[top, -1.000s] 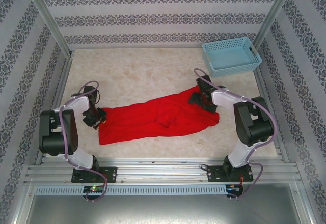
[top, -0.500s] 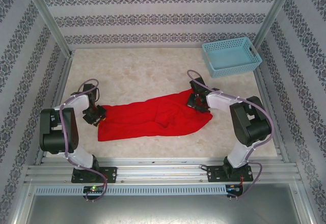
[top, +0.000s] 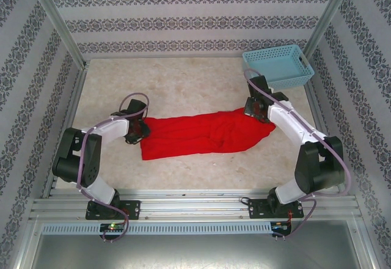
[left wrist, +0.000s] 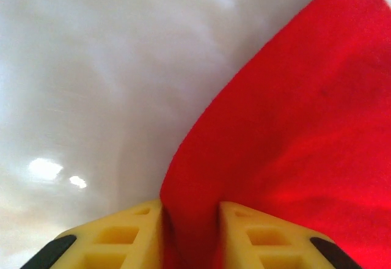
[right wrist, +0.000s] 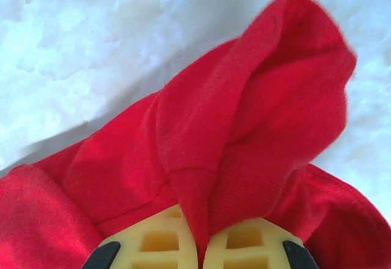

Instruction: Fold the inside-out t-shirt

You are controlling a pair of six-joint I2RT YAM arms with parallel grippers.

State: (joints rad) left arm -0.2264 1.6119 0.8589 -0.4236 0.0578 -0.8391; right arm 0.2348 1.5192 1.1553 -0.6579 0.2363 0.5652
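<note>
- Shirt: red, lying in a long rumpled band on the surface, strung between the two sets of jaws with one end in each.
- Left jaws: partly open, with a fold of cloth between the yellow fingers. The rest fans out ahead and to their right, with bare surface to their left.
- Right jaws: clamped tight on a thick pleat of bunched cloth, with a hooded lump standing just ahead of them.
- Hazard, slip: the left hold looks shallow and close to the cloth's edge, so a firm pull could draw it out of the jaws.
- Hazard, wad: the right jaws probably grip several layers. Lifting may raise a clump rather than a clean corner, leaving the band twisted.
- Hazard, skew: pulling unevenly from the two ends would rope the cloth instead of flattening it.
- Hazard, wrong part: whether hem, sleeve or collar sits in either set of jaws cannot be told, so the fold lines may land crooked.
- Basket: near the right jaws, on their far side. A swing that way could knock it.
</note>
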